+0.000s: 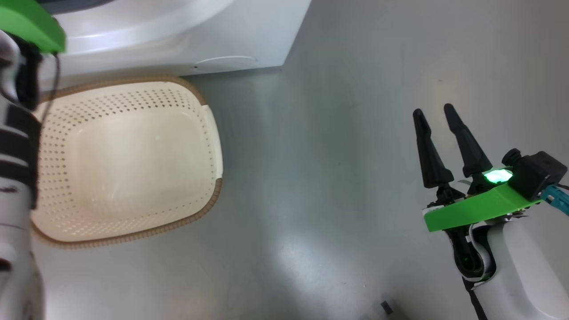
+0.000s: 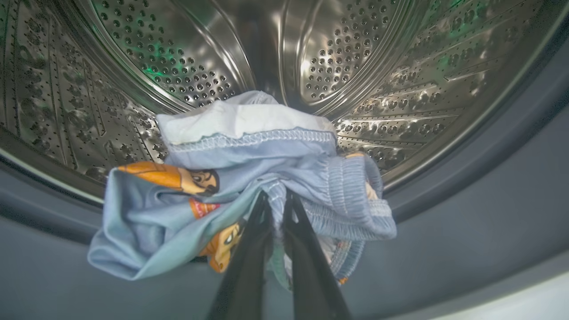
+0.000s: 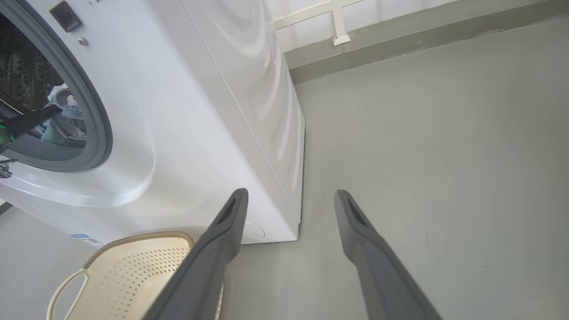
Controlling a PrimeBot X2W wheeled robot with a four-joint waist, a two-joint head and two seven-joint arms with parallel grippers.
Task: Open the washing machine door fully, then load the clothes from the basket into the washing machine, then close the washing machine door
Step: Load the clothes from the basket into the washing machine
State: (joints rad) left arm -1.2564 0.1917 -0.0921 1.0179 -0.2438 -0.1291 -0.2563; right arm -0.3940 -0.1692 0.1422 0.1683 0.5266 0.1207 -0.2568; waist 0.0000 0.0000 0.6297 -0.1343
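Observation:
In the left wrist view my left gripper [image 2: 275, 195] is shut on the clothes [image 2: 249, 142], a bundle of light blue fabric with orange prints and a white piece on top. It holds them at the grey gasket, just inside the mouth of the washing machine's steel drum [image 2: 378, 66]. The right wrist view shows the washing machine [image 3: 200, 111] with the clothes [image 3: 62, 104] in its round opening. The cream basket [image 1: 124, 160] stands on the floor before the machine with nothing in it. My right gripper [image 1: 438, 113] hangs open over bare floor to the right. The washing machine door is out of view.
My left forearm [image 1: 18, 178] crosses the basket's left side in the head view. The grey floor [image 1: 333, 178] stretches between the basket and my right arm. A wall base [image 3: 400, 40] runs behind the machine.

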